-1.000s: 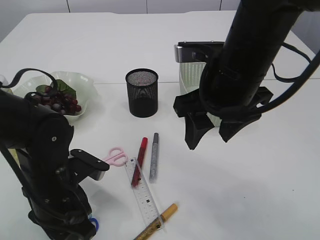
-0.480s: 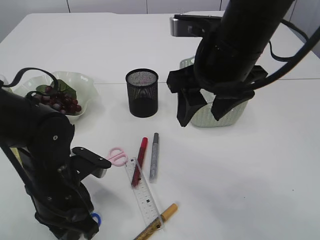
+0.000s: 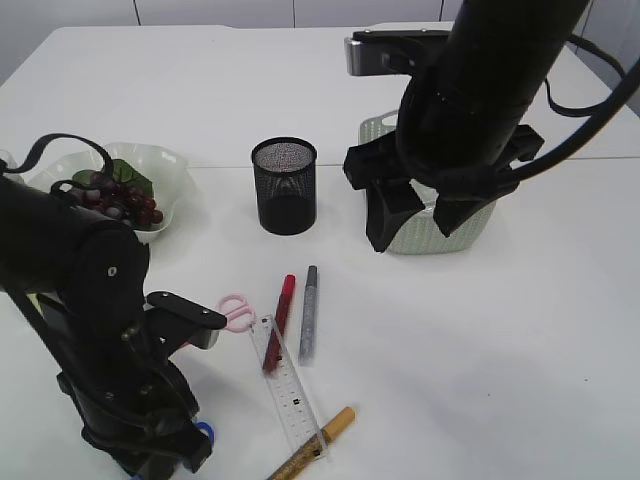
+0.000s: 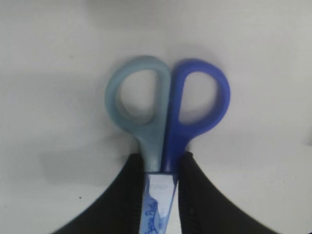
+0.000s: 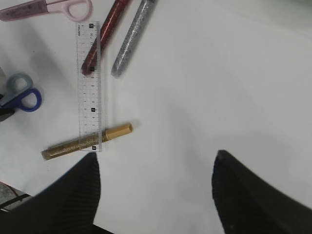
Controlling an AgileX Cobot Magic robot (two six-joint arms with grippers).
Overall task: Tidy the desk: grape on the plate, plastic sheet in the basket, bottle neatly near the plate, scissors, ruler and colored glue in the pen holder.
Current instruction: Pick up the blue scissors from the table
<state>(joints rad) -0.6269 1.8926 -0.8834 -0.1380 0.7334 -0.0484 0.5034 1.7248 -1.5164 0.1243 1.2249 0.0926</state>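
My left gripper (image 4: 163, 165) is shut on blue scissors (image 4: 161, 139) just below their handle loops, low at the table's front left (image 3: 203, 432). Pink scissors (image 3: 233, 312), a clear ruler (image 3: 285, 385), and red (image 3: 280, 308), silver (image 3: 309, 312) and gold (image 3: 312, 445) glue pens lie in front of the black mesh pen holder (image 3: 285, 185). Grapes (image 3: 120, 205) rest in the pale plate (image 3: 165, 160). My right gripper (image 3: 412, 232) hangs open and empty in front of the basket (image 3: 470, 225). Bottle is partly hidden behind my left arm at the left edge, and plastic sheet is out of view.
The right wrist view looks down on the ruler (image 5: 90, 83), the gold pen (image 5: 85, 142) under its end, the red pen (image 5: 105, 31), the silver pen (image 5: 131, 39) and the blue scissors (image 5: 22, 95). Bare white table lies under the right gripper (image 5: 156, 156).
My left gripper has closed on the blue scissors and shifted slightly right. The right arm has moved slightly up in front of the basket.
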